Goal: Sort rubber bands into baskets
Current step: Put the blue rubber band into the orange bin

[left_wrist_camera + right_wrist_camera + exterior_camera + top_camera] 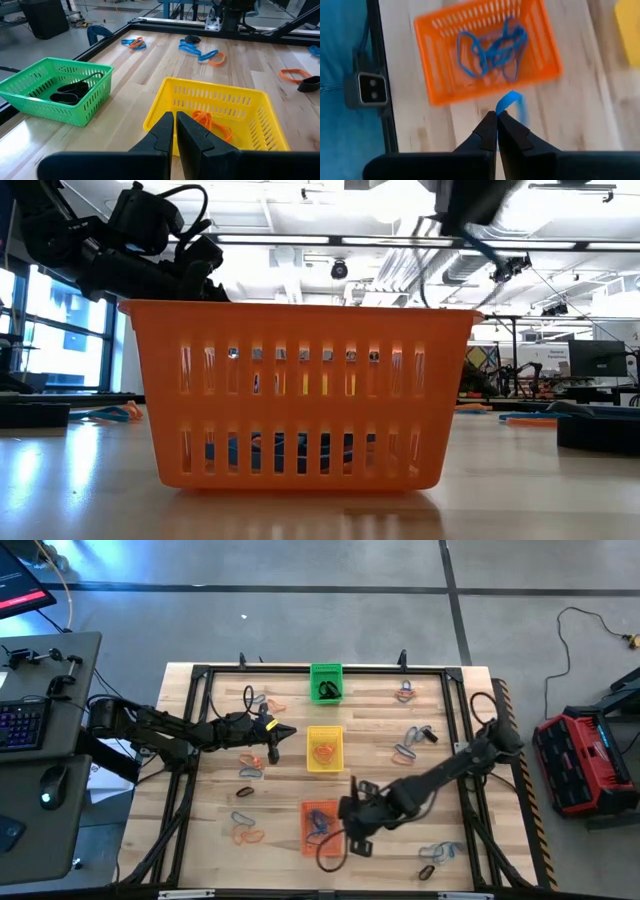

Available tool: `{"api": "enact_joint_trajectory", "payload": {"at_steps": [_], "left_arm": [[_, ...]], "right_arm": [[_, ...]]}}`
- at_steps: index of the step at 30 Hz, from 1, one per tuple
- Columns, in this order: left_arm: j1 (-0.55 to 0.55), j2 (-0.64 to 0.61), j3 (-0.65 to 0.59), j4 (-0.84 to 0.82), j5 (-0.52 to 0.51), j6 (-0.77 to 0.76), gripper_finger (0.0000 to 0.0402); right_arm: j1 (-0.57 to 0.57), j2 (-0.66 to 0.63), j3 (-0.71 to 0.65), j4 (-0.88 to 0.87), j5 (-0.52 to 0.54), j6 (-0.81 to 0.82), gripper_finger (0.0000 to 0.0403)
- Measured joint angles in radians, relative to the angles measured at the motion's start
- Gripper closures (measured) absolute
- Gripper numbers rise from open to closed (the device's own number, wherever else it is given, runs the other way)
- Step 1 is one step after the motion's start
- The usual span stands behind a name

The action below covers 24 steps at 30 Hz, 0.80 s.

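Three baskets stand in a row down the table's middle: green (326, 683) with black rubber bands (70, 92), yellow (324, 748) with orange bands (210, 122), orange (320, 825) with blue bands (492, 47). My right gripper (352, 832) is beside the orange basket's right side, shut on a blue rubber band (512, 102). My left gripper (285, 732) is above the table just left of the yellow basket (215, 115). In the left wrist view its fingers (175, 125) are shut and nothing shows between them. My right gripper pinches one end of the blue rubber band (501, 111) between its two fingertips, coming from above and pointing down. The rest of the loop sticks out past the fingertips over bare wood beside the orange basket (485, 47). Whether it touches the table, I cannot tell.
Loose bands lie scattered on the wood: far left (260, 700), far right (405, 692), right of the yellow basket (410, 745), near left (245, 830), near right (440, 852). A black frame (200, 670) rims the table. The orange basket (300, 395) fills the low view.
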Motion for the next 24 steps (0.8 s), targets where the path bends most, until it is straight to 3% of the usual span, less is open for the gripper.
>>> {"api": "enact_joint_trajectory", "payload": {"at_steps": [13, 24], "left_arm": [[0.0, 0.0, 0.0, 0.001, 0.0, 0.001, 0.039], [0.0, 0.0, 0.0, -0.001, 0.0, 0.007, 0.039]], "right_arm": [[-0.08, 0.278, 0.386, -0.146, -0.064, -0.186, 0.0403], [-0.16, 0.391, 0.403, -0.115, -0.128, -0.21, 0.0403]]}}
